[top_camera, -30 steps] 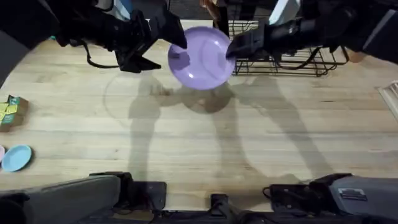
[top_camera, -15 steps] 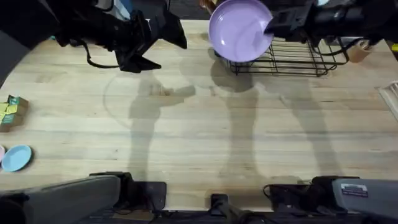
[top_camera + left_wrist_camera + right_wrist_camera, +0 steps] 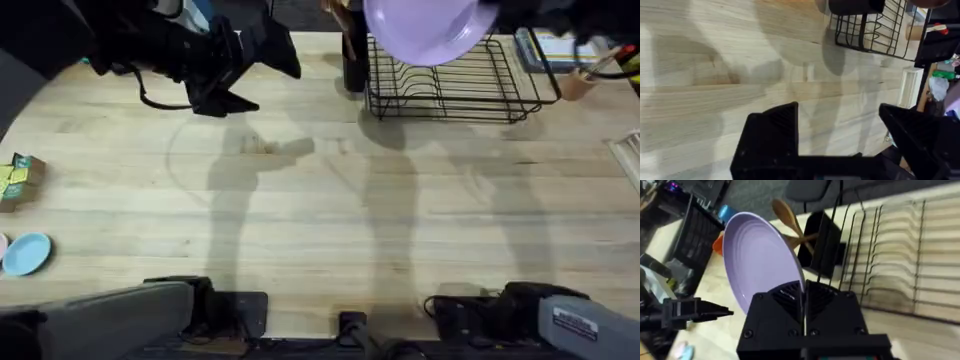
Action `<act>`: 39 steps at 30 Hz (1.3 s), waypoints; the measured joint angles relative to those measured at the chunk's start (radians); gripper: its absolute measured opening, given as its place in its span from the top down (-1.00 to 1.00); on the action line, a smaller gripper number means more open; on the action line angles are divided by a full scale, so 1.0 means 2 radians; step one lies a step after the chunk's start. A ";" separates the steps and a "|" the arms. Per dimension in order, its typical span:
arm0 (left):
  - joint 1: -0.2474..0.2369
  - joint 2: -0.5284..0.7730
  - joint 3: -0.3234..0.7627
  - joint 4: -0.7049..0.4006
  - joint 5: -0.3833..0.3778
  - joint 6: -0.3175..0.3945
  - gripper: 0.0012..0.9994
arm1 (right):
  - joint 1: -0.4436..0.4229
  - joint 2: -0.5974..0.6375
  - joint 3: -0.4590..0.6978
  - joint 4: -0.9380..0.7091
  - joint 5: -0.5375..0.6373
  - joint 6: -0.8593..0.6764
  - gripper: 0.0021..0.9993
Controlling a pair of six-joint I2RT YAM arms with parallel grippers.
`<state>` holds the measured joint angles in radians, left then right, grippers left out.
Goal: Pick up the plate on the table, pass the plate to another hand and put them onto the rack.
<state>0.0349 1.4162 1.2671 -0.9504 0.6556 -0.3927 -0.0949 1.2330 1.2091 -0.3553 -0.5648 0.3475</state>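
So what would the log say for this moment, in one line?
phase: placing | right end effector: shut on plate, above rack | left end effector: open, over table

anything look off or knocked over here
Nothing stands out. The round lavender plate is held on edge by the right gripper above the black wire rack, which sits upright on the wooden table.
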 joint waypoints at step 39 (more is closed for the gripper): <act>0.000 0.000 0.000 0.000 0.000 0.000 -0.99 | -0.030 0.045 0.000 0.286 0.000 -0.610 0.94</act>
<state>0.0349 1.4162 1.2671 -0.9508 0.6556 -0.3931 -0.1550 1.3221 1.2091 0.2160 -0.5650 -0.8734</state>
